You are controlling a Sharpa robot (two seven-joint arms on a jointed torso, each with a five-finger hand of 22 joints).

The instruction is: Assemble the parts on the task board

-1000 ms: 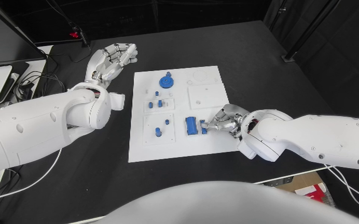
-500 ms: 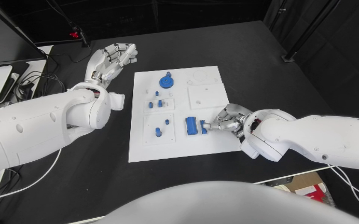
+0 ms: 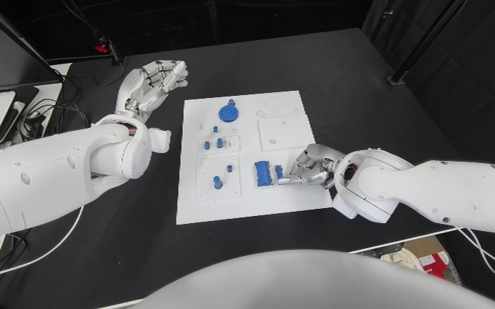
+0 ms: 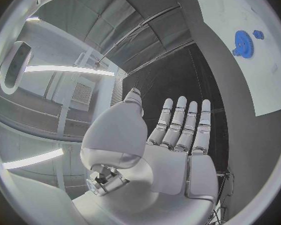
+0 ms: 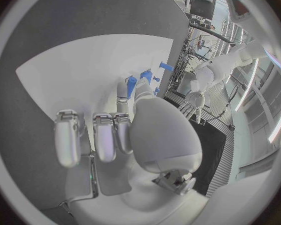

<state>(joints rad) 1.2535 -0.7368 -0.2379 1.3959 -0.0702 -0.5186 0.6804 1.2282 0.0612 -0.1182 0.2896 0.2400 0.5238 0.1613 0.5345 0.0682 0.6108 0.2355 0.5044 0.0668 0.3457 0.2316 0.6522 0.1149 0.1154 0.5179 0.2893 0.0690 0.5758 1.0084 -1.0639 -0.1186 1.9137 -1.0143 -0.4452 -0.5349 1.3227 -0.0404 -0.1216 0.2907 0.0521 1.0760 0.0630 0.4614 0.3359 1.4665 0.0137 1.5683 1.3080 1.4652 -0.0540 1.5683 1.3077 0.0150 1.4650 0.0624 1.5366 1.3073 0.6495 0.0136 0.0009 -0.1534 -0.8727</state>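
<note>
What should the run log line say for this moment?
left hand: open, beside task board | right hand: fingers at small blue part, grip unclear | blue gear: untouched

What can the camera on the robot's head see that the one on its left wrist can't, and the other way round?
Only the head view takes in the right hand, its fingertips down at the small blue parts near the board's lower right, plus more blue pieces in the left-hand panels. Only the left wrist view looks along the palm side of the left hand, fingers straight and apart, holding nothing. Both show the white task board and the blue gear at its far end.
</note>
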